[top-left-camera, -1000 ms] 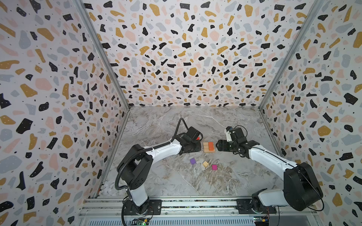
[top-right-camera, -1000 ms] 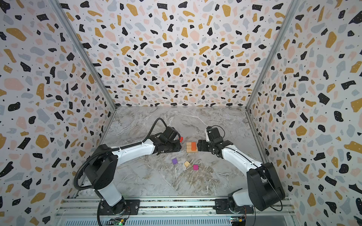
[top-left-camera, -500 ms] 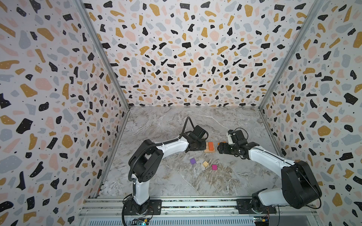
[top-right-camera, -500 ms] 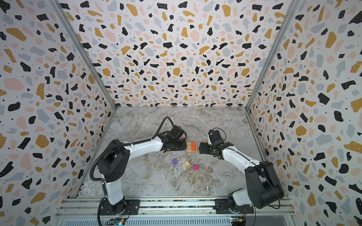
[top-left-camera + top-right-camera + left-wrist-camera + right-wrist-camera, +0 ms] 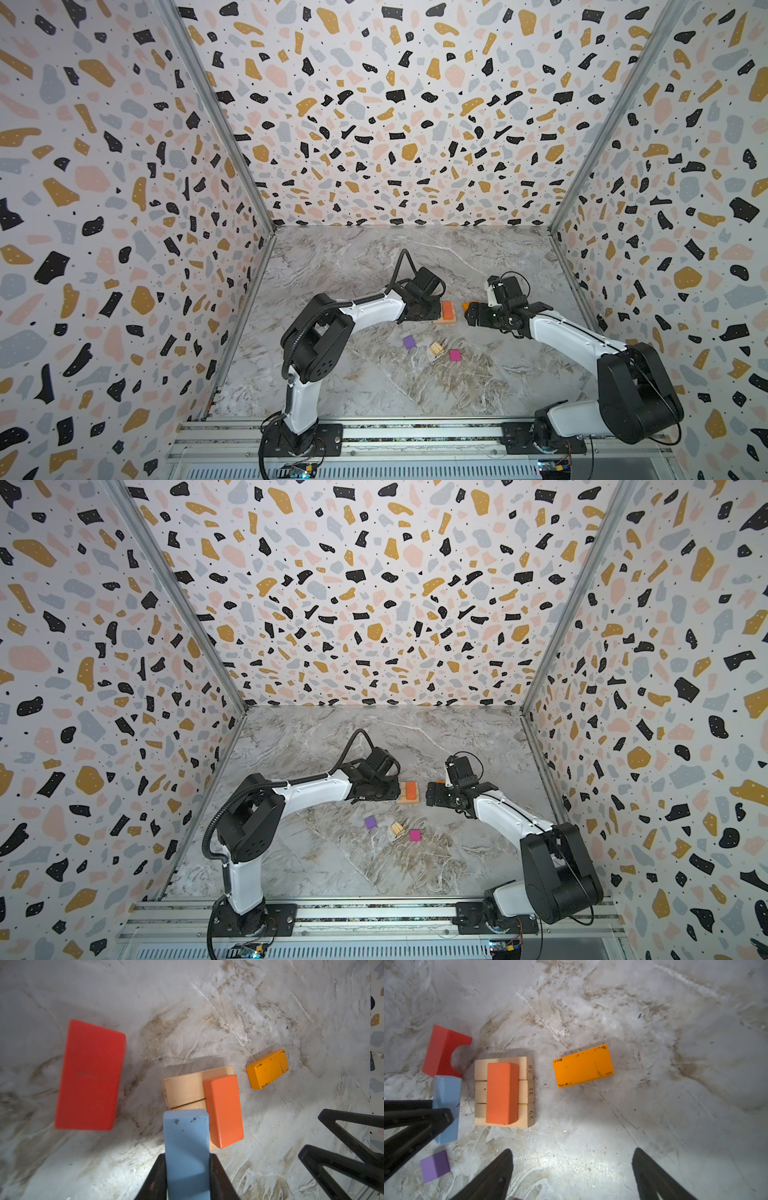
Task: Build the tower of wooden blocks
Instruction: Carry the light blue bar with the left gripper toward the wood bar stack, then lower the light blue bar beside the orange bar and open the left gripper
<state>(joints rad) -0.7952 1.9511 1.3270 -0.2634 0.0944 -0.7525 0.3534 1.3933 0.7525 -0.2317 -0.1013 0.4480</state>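
Note:
The wood block tower stands as a low stack: three tan oblong blocks (image 5: pixel 526 1093) side by side with an orange-red block (image 5: pixel 502 1093) lying across them, seen in both top views (image 5: pixel 445 313) (image 5: pixel 409 792). My left gripper (image 5: pixel 187 1157) is shut on a light blue block (image 5: pixel 186 1142), just left of the stack (image 5: pixel 424 309). My right gripper (image 5: pixel 572 1153) stands open and empty, right of the stack (image 5: pixel 471 318). A yellow-orange block (image 5: pixel 582 1066) lies on the floor beyond it. A red block (image 5: pixel 89 1076) lies behind the left gripper.
A purple cube (image 5: pixel 409 342), a tan cube (image 5: pixel 435 348) and a magenta cube (image 5: pixel 454 355) lie loose in a row nearer the front. Patterned walls close in the marble floor (image 5: pixel 374 270) on three sides. A metal rail (image 5: pixel 415 434) runs along the front.
My left gripper has carried the light blue block rightward to the stack's side. The right gripper's jaws have spread a little wider beside the stack.

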